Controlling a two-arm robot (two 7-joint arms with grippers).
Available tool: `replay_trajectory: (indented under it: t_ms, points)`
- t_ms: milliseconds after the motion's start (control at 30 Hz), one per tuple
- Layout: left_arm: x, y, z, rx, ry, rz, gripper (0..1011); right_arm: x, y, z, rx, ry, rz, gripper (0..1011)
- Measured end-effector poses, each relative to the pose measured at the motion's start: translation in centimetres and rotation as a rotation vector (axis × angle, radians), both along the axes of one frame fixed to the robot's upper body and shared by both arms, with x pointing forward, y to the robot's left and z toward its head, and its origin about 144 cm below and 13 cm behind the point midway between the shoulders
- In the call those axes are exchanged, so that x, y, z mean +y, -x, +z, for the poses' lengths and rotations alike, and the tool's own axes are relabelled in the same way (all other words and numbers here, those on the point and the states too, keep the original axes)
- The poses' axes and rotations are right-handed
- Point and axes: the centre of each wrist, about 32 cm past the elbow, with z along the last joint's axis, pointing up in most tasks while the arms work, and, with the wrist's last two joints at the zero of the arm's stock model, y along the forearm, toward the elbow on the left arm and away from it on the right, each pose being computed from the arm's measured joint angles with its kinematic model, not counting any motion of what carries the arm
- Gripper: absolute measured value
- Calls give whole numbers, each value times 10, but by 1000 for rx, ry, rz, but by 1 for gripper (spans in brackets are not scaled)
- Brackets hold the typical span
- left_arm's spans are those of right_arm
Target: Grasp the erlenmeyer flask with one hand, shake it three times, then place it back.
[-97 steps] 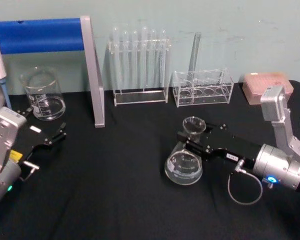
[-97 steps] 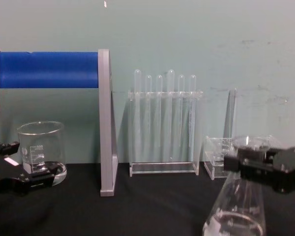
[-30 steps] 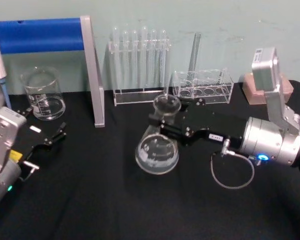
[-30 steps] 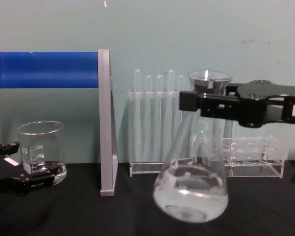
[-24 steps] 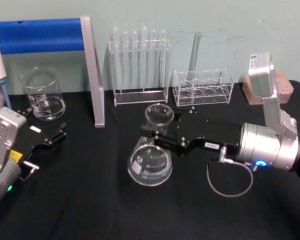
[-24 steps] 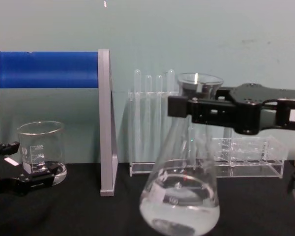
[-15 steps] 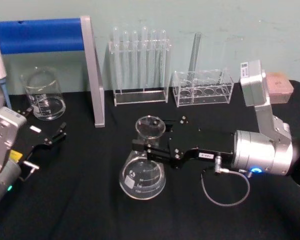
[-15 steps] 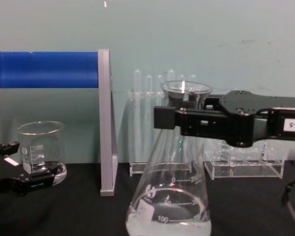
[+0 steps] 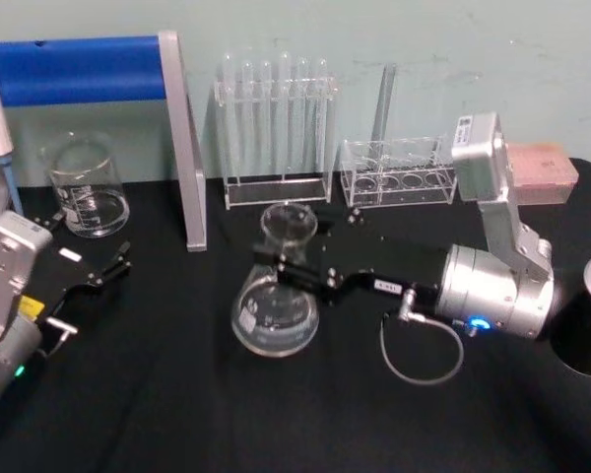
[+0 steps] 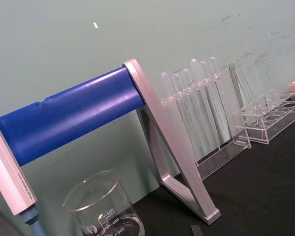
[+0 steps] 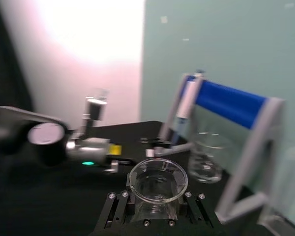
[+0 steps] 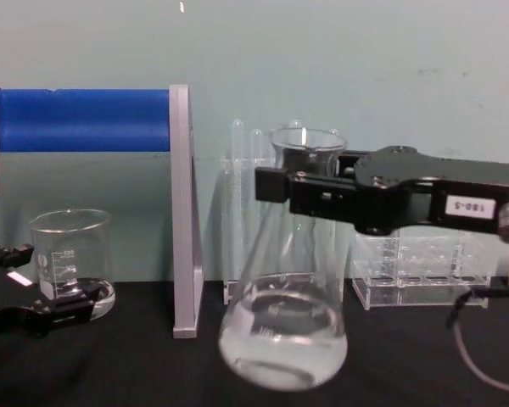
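Your left gripper rests spread open, well left of the test tube rack. In front of that rack, the erlenmeyer flask hangs tilted, clear liquid in its base, neck clamped by your right gripper.

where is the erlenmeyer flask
Head view: the erlenmeyer flask is mid-table, neck in the right gripper, in front of the test tube rack.

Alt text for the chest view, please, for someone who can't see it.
The right gripper is shut on the neck of the erlenmeyer flask, holding it tilted above the table, liquid in its base. Behind stand a test tube rack and a blue-barred stand; the open left gripper sits by a beaker.
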Motion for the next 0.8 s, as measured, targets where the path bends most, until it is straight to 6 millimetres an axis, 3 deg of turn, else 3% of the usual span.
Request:
replay_trajectory:
  t_ms: [600,800]
  points:
    - [0,0,0,0,0,0,1001,14,-17,-16,-53,11,-521,449]
    - [0,0,0,0,0,0,1001,17,-20,-18,-50,14,-625,449]
